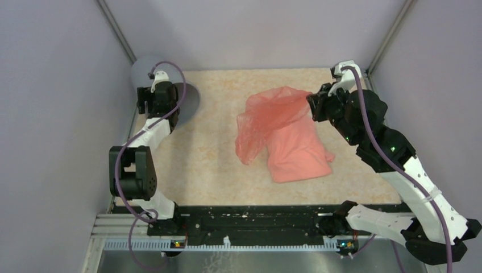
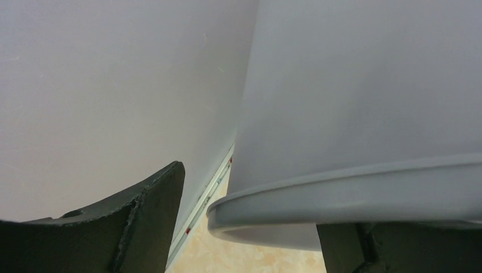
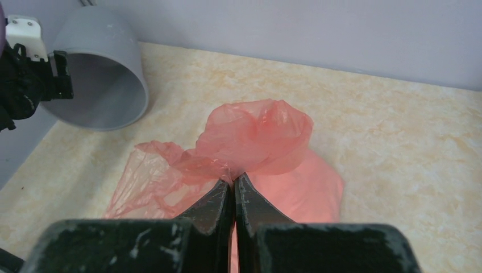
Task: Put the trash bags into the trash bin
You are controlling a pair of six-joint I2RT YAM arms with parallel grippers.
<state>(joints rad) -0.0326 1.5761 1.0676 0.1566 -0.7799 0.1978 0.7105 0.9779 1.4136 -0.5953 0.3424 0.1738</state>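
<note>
The grey trash bin [image 1: 192, 101] is tipped at the far left corner with its mouth facing the table's middle; it also shows in the right wrist view [image 3: 108, 85]. My left gripper [image 1: 162, 101] is at the bin's rim [image 2: 352, 187]. Its fingers stand apart with the rim between them, one finger [image 2: 142, 222] clear of the wall. My right gripper [image 3: 232, 179] is shut on a crinkly translucent orange-red trash bag [image 3: 256, 133] and holds it bunched above the table [image 1: 267, 116]. A second, salmon-pink bag [image 1: 298, 151] lies flat beneath it.
Grey walls close in the tan marbled table [image 1: 210, 159] on the left, back and right. The black rail with both arm bases [image 1: 256, 224] runs along the near edge.
</note>
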